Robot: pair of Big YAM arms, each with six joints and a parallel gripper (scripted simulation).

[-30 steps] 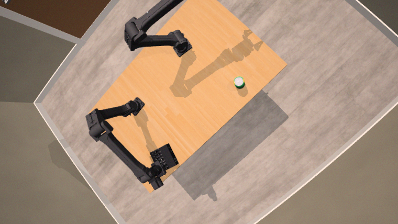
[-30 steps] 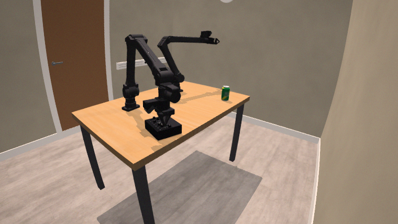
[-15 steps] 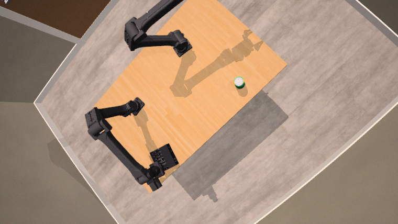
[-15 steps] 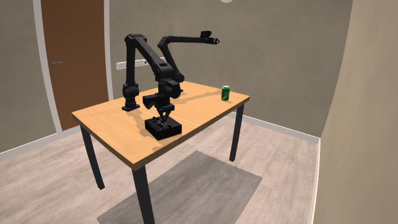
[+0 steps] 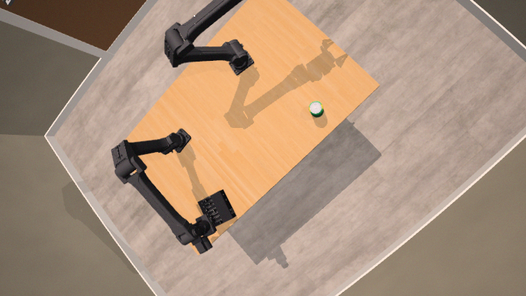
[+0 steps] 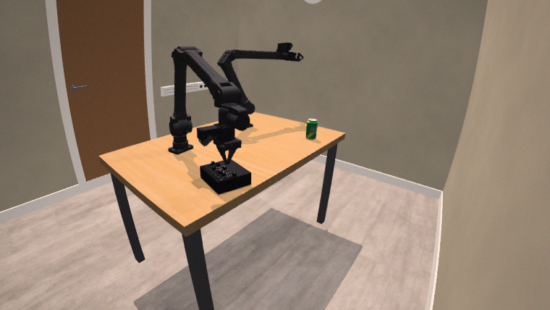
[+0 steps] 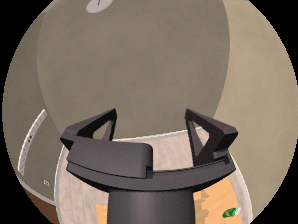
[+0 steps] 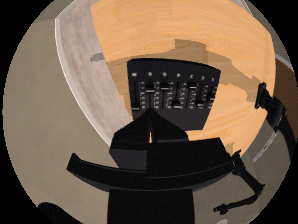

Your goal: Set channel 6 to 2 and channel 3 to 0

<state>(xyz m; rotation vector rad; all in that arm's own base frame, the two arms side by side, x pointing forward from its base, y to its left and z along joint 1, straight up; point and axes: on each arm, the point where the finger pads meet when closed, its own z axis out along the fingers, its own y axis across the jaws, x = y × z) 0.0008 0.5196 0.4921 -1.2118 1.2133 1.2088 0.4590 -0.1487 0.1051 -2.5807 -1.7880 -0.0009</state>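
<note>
The lighting desk [image 6: 225, 177] is a black box with a row of several faders, near the table's front edge; it also shows in the top view [image 5: 216, 207] and in the right wrist view [image 8: 174, 92]. My right gripper [image 6: 226, 158] is shut and points straight down, its tips just above or touching the desk's near fader row; I cannot tell if they touch. In the right wrist view the shut fingers [image 8: 150, 119] come to a point over the desk's front edge. My left gripper [image 6: 298, 57] is open and empty, raised high above the table; it also shows in the left wrist view [image 7: 152, 129].
A green can [image 6: 311, 128] stands upright near the table's far right corner; it also shows in the top view [image 5: 315, 108]. The desk sits close to the table edge. The table's grey shadow [image 6: 254, 261] lies on the floor.
</note>
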